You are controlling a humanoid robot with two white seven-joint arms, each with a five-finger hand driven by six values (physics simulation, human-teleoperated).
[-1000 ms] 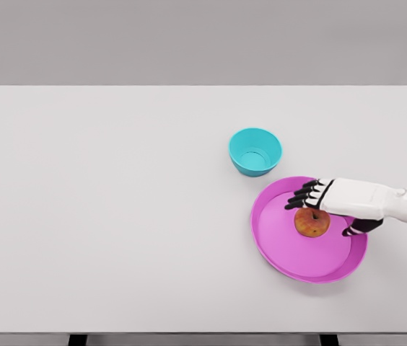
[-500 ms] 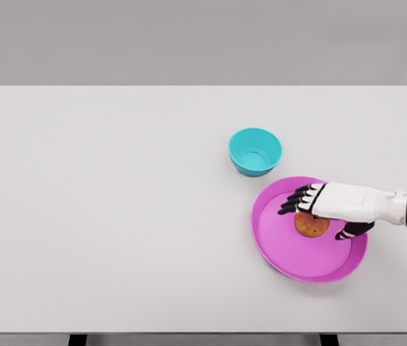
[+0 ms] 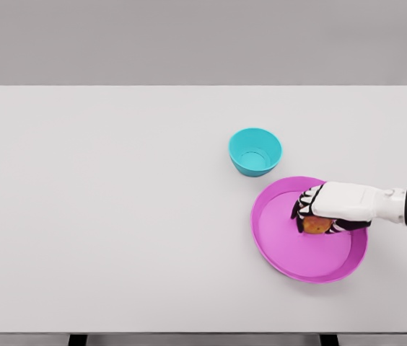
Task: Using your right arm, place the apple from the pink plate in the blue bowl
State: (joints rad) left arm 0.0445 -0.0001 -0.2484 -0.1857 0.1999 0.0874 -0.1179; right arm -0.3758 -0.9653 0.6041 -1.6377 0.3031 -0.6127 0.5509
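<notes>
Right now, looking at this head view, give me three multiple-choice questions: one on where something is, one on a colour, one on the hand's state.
1. Where is the bowl from the plate?
A. farther back, slightly left
B. on it
C. at the near right

2. What colour is the plate?
A. blue
B. pink
C. white

3. What is the right hand doing?
A. resting open off the plate
B. fingers curled around the apple on the plate
C. holding the apple over the bowl

Answers: 1 A, the bowl stands apart behind the plate. 2 B, its rim is pink. 3 B, the fingers wrap the apple, over the plate.
</notes>
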